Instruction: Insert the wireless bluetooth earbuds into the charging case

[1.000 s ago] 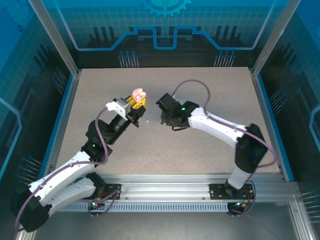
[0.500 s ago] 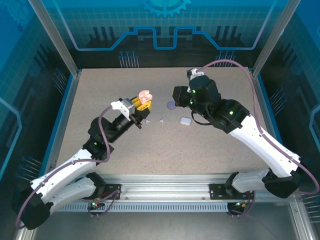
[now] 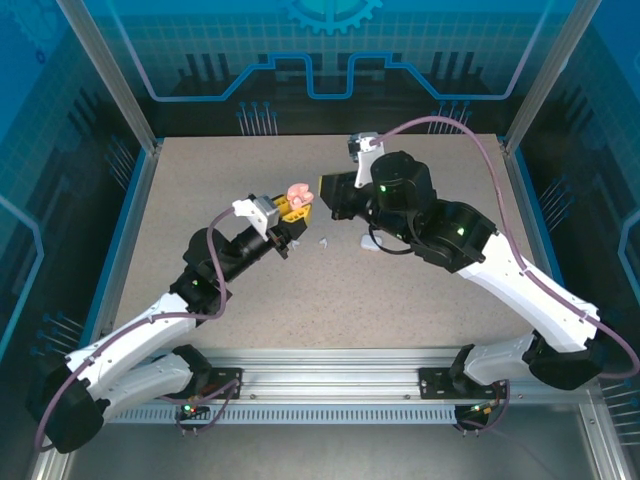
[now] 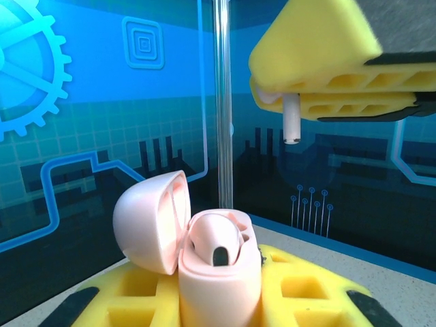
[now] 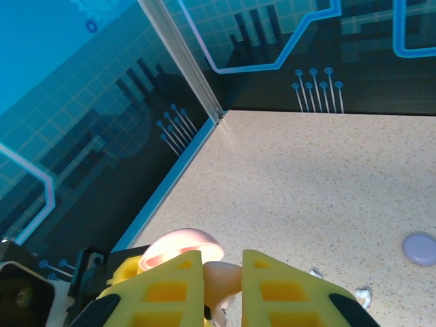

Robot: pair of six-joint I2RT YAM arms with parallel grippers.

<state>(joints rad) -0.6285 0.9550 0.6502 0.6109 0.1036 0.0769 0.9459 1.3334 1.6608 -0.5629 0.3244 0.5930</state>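
Observation:
My left gripper (image 3: 293, 204) is shut on an open pink charging case (image 3: 296, 190), held upright above the table. In the left wrist view the case (image 4: 219, 279) has its lid (image 4: 146, 225) swung back, and one pink earbud (image 4: 216, 238) sits in it. My right gripper (image 3: 327, 190) hangs just right of and above the case, shut on a pink earbud (image 5: 230, 276). That earbud's stem (image 4: 291, 122) points down from the yellow fingers (image 4: 320, 61). Two small earbuds (image 3: 323, 241) lie loose on the table.
A white case (image 3: 370, 243) lies on the table under my right arm. A round purple piece (image 5: 419, 248) lies at the right of the right wrist view, with loose earbuds (image 5: 361, 294) near it. The blue wall and a metal post (image 4: 223, 102) stand behind.
My right arm rose from the table and swung left with the pink earbud until it is over the pink case. My left arm shifted the case slightly right. The purple piece is now hidden from above.

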